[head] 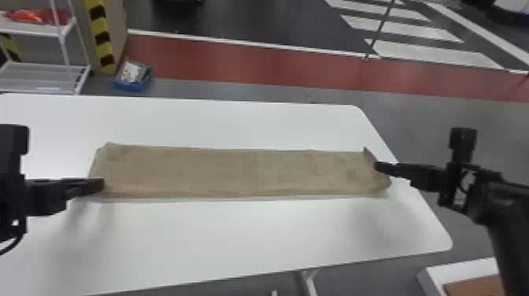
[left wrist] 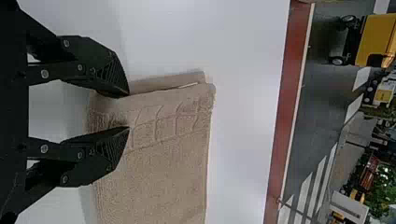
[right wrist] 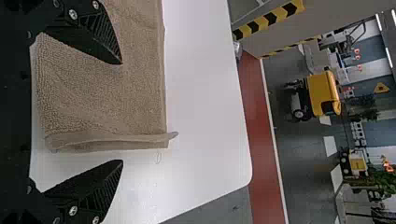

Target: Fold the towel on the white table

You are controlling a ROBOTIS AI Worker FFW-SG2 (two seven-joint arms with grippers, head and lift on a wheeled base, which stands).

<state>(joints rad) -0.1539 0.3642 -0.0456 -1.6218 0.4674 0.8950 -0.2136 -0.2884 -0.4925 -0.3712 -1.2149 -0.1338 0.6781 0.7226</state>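
The brown towel lies as a long flat strip from left to right across the white table. At its left end is my left gripper; in the left wrist view the left gripper is partly open and closing on the towel, its fingertips still a little apart near the layered end. My right gripper is at the strip's right end. In the right wrist view the right gripper is wide open, one finger over the towel and the other beyond its slightly raised end edge.
The table's right edge runs close beside the right gripper. Behind the table stand a white shelf rack and a blue bin on the floor. A white box with a brown surface is at the lower right, below table height.
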